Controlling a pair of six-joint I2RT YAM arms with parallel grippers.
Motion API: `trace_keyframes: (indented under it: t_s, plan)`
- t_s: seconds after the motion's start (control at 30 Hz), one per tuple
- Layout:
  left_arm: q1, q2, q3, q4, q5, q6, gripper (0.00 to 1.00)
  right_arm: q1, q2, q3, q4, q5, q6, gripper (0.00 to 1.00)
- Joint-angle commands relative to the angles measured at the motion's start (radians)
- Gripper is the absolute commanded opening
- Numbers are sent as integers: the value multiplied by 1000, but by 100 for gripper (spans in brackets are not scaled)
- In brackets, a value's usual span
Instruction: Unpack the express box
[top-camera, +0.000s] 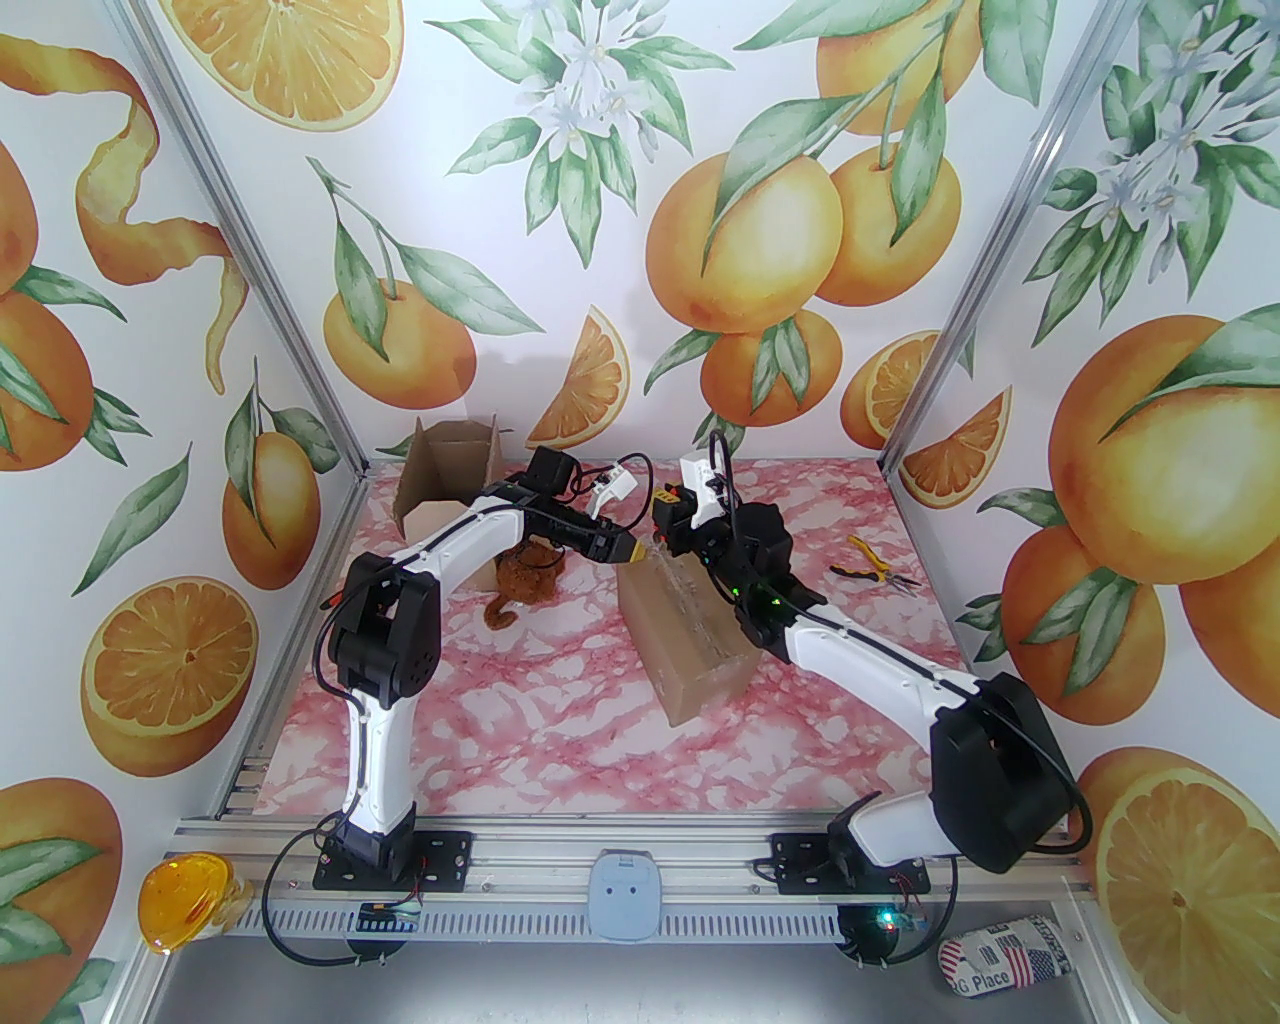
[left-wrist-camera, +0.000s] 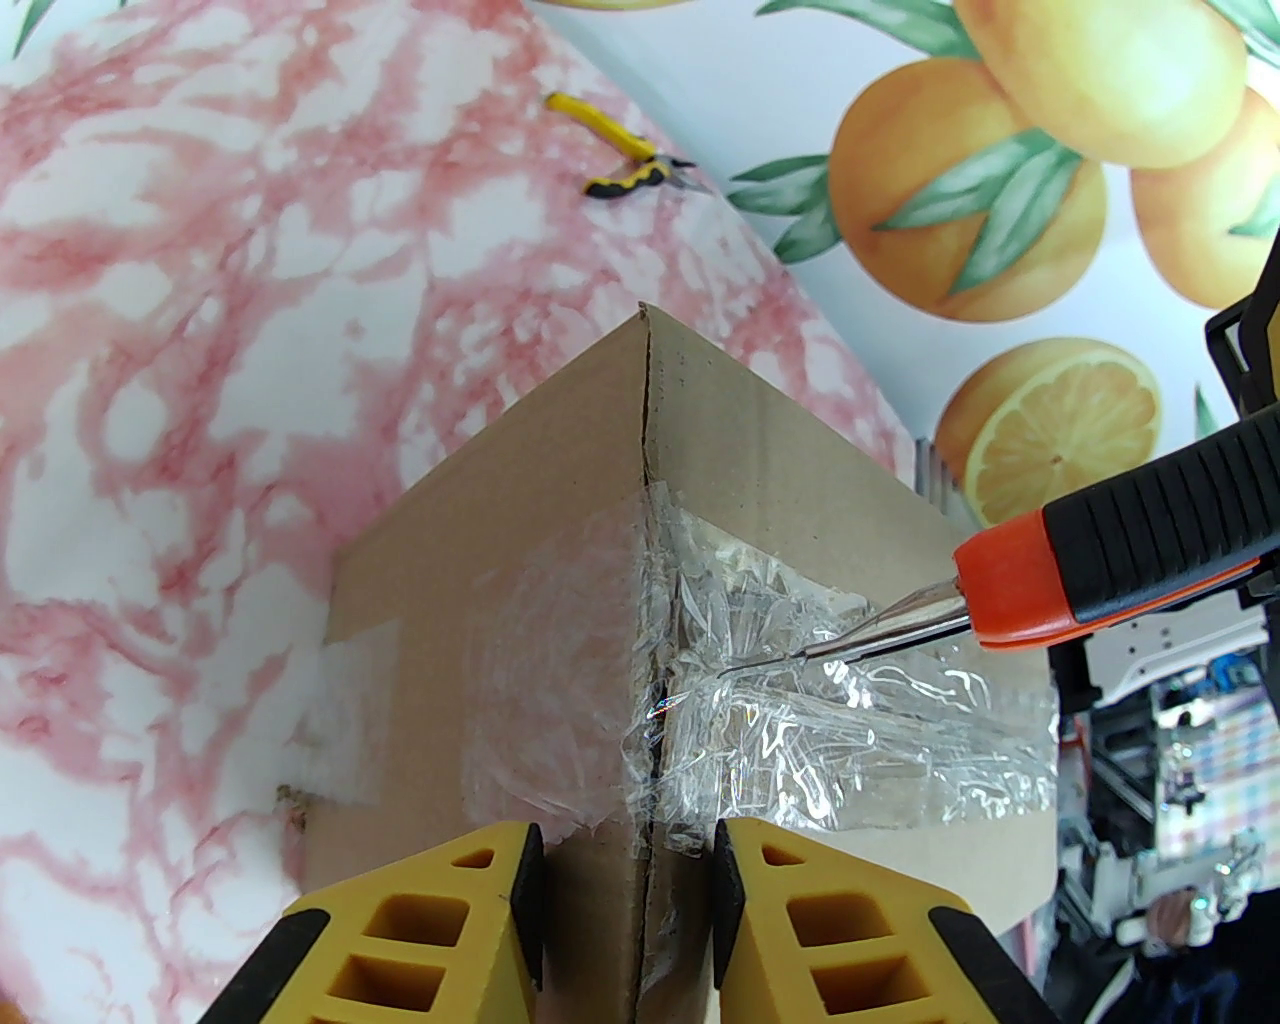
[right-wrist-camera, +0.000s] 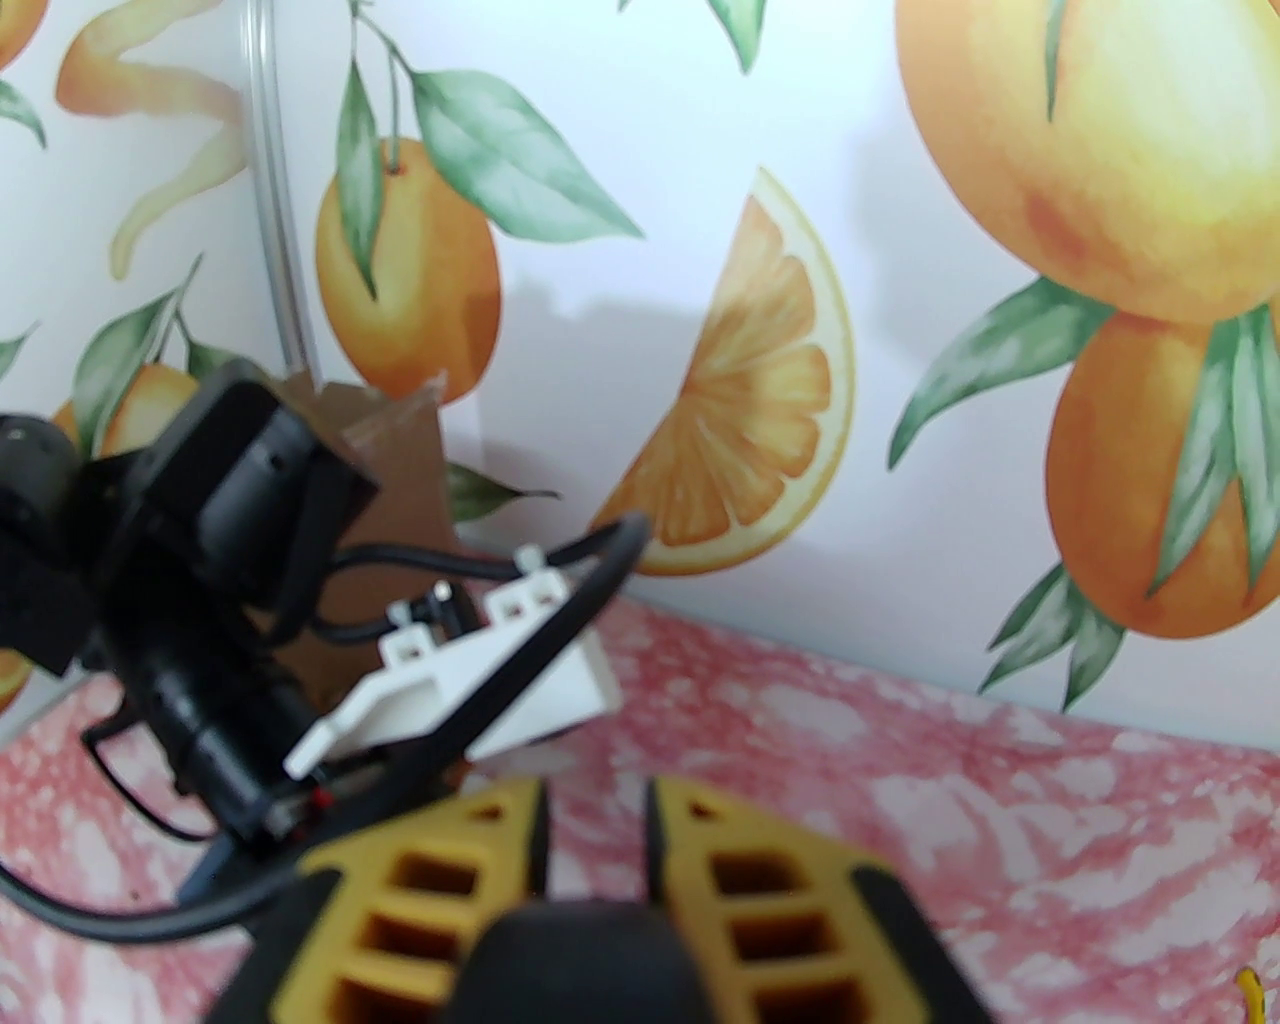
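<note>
The express box (top-camera: 685, 635), brown cardboard sealed with crinkled clear tape (left-wrist-camera: 800, 700), stands mid-table. My left gripper (top-camera: 638, 550) is at its far top corner. In the left wrist view that gripper (left-wrist-camera: 630, 850) has the box's (left-wrist-camera: 560, 560) corner edge between its yellow fingers (left-wrist-camera: 500, 900), which press on both faces. My right gripper (top-camera: 668, 520), just behind the box, is shut on a cutter (left-wrist-camera: 1100, 540) with a black handle and orange collar. The blade tip touches the tape near the corner. In the right wrist view the handle (right-wrist-camera: 585, 955) shows blurred between the fingers of the right gripper (right-wrist-camera: 597, 790).
An open cardboard box (top-camera: 445, 475) stands at the back left corner. A brown plush toy (top-camera: 520, 585) lies under the left arm. Yellow-handled pliers (top-camera: 875, 565) lie at the right (left-wrist-camera: 630, 165). Patterned walls close in three sides.
</note>
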Motion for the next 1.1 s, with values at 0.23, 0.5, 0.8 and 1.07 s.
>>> trace_keyframes:
  t_s: [0.23,0.5,0.8,1.07]
  plan:
    - [-7,29,-48,-31,-142,-31,24,36,-72,-16,-91,47,1,8]
    - [-8,30,-51,-26,-142,-35,22,50,-101,-48,-113,83,-30,8]
    - [-13,30,-56,-26,-124,-35,21,50,-75,-43,46,74,-68,8]
    - [-18,30,-57,-34,-120,-31,21,45,-8,-17,117,50,-80,8]
